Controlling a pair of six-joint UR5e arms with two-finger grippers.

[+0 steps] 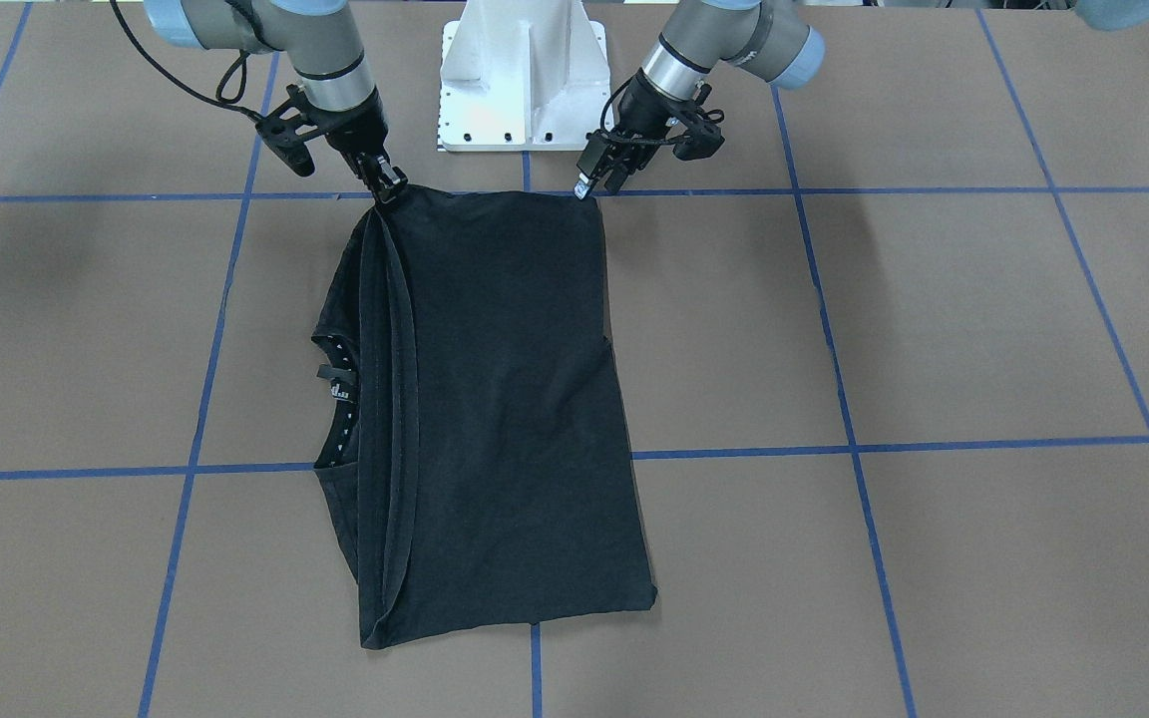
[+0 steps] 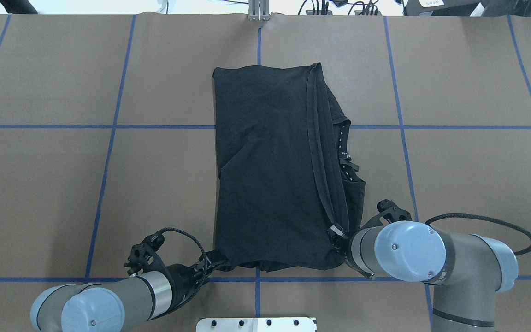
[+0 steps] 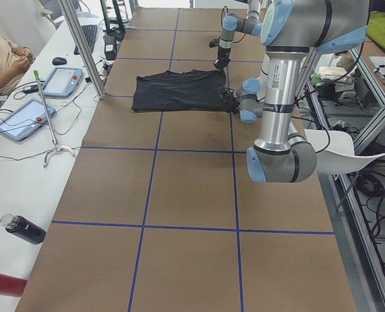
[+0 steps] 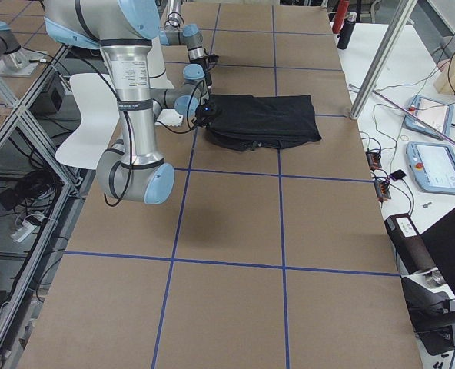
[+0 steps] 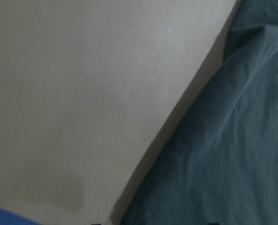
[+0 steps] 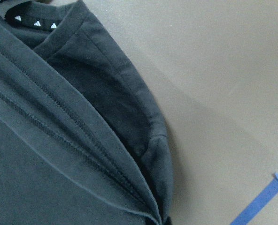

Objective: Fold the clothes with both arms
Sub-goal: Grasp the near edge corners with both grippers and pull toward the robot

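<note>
- Left tool (image 2: 215, 261): low at the desk (image 2: 454, 161), jaws still open at the near corner of the T-shirt (image 2: 265, 175).
- T-shirt: black, folded into a long panel, flat on the brown desk. It stretches away from both tools, which are at its two near corners. Small white logos show inside the collar.
- Hem edges (image 2: 318, 152): doubled stitched bands running away from the right tool along the fold.
- Collar (image 2: 348, 159): peeks out just beyond those bands, on the right tool's side.
- Right tool (image 2: 337, 230): jaws pinched shut on the other near corner, where the hems meet.
</note>
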